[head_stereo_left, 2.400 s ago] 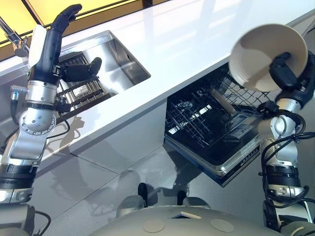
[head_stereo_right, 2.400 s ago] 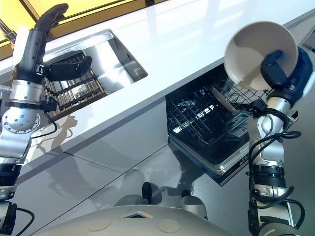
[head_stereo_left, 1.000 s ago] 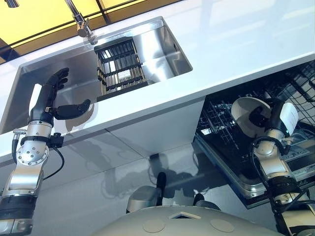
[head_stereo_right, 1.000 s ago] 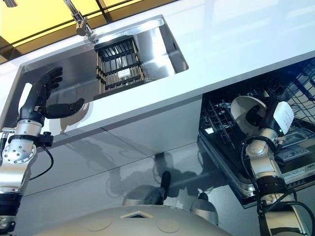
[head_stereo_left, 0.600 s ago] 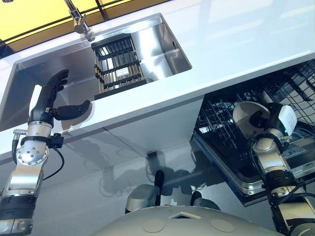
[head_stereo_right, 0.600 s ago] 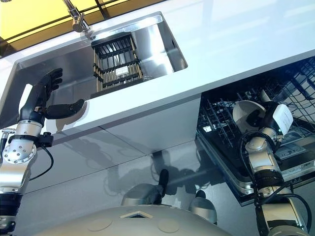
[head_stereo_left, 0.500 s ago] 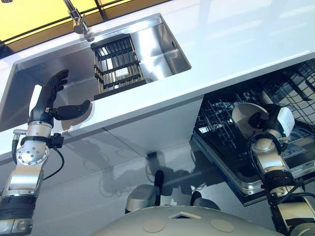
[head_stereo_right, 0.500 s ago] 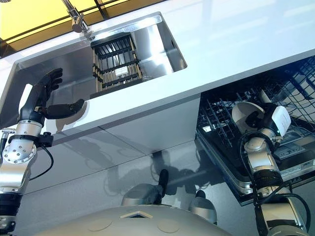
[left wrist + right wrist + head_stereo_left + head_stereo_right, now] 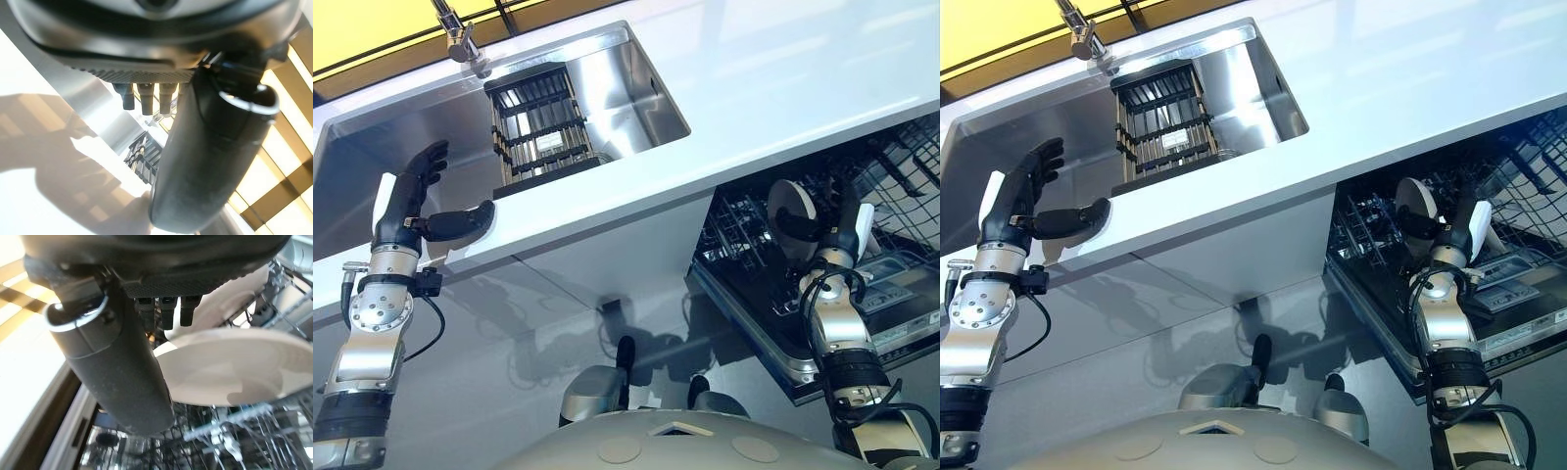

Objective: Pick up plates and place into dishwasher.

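Observation:
A white plate stands nearly on edge among the wires of the open dishwasher's upper rack, at the right. My right hand is open around the plate, thumb across its near face and fingers behind it. In the right wrist view the plate sits between my thumb and fingers, with another white dish behind it in the rack. My left hand hovers open at the counter's front edge by the sink, holding nothing; its thumb shows in the left wrist view.
A steel sink holds a dark dish rack under a faucet. The white counter overhangs the dishwasher. The pulled-out lower part of the dishwasher juts towards me at the lower right.
My right hand has brought the plate down from high above the counter into the dishwasher rack and turned it on edge. The camera has shifted; my left hand stays open.

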Robot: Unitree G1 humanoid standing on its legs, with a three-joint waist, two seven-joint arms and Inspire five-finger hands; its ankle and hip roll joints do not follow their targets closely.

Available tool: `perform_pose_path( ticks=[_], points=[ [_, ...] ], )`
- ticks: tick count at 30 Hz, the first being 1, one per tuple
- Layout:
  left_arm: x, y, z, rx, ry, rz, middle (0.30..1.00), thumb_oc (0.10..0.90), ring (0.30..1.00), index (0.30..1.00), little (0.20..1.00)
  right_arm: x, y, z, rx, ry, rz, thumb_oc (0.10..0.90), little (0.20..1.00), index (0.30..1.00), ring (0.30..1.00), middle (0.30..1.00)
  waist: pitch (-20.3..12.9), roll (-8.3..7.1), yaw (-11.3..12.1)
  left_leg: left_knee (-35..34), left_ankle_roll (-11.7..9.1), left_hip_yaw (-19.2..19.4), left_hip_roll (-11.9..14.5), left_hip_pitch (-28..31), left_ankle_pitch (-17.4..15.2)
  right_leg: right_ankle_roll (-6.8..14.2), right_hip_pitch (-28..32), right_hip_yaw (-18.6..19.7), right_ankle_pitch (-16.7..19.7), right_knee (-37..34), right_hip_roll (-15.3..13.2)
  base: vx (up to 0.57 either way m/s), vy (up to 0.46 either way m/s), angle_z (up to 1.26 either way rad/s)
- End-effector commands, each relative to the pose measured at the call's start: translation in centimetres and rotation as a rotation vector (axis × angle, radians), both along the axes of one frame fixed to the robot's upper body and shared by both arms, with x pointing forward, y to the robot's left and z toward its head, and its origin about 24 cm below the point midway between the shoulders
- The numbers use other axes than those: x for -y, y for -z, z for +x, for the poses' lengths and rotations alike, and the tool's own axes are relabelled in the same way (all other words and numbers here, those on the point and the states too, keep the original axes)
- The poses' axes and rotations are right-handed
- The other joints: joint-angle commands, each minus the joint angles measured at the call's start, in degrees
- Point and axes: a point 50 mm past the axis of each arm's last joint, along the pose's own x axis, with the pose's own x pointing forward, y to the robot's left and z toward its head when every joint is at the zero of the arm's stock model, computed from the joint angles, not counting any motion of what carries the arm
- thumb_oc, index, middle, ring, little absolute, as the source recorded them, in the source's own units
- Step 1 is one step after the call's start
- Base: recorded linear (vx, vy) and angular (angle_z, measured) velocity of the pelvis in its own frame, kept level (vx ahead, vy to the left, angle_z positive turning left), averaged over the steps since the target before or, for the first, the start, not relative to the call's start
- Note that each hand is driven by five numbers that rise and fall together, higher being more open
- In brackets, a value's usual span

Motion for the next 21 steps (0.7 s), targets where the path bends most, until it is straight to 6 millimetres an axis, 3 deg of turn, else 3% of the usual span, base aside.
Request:
perform_pose_path(
  ticks=[1,7,11,16,21],
  points=[
    [-1.8,-5.1,0.0,0.218,-0.036,0.087,0.900,0.800,0.900,0.900,0.900,-0.6,-5.7,0.9,0.295,-0.043,-0.115,0.800,0.900,0.900,0.900,0.900,-5.8,-2.23,-1.2,2.6,0.8,3.9,-2.2,2.1,-7.5,-1.1,-6.5,1.3,-3.3,8.9,1.5,-0.01,0.002,-0.07],
    [-1.9,-5.0,-0.3,0.221,-0.047,0.087,0.900,0.800,0.900,0.900,0.900,-0.7,-8.9,-0.5,0.546,0.033,-0.227,0.800,0.900,0.900,0.900,0.900,-6.2,-2.51,-2.1,2.3,1.4,5.0,-2.4,3.0,-8.4,-0.7,-6.3,2.0,-2.9,8.0,1.7,-0.02,0.010,-0.09],
    [-2.5,-4.7,-0.9,0.228,-0.074,0.089,0.900,0.800,0.900,0.900,0.900,0.0,-9.0,-2.1,0.639,0.074,-0.159,0.800,0.900,0.900,0.900,0.900,-6.5,-2.52,-3.2,1.6,1.7,6.0,-2.4,3.5,-8.8,-0.2,-6.5,2.7,-2.7,7.7,1.7,-0.02,0.020,-0.10],
    [-2.9,-4.2,-2.0,0.234,-0.112,0.084,0.900,0.800,0.900,0.900,0.900,-0.4,-6.3,-3.8,0.695,0.039,0.122,0.800,0.900,0.900,0.900,0.900,-6.5,-2.06,-4.8,0.7,2.0,7.2,-2.5,3.9,-9.0,0.2,-7.1,3.9,-2.3,7.2,1.7,-0.03,0.027,-0.17],
    [-3.8,-3.9,-2.7,0.233,-0.145,0.077,0.900,0.800,0.900,0.900,0.900,1.8,-1.0,-5.8,0.614,0.267,0.368,0.800,0.900,0.900,0.900,0.900,-6.1,-1.55,-5.8,0.6,1.9,8.3,-2.5,3.9,-9.3,0.4,-7.4,4.3,-2.3,7.0,1.5,-0.01,0.013,-0.13]
  ],
)
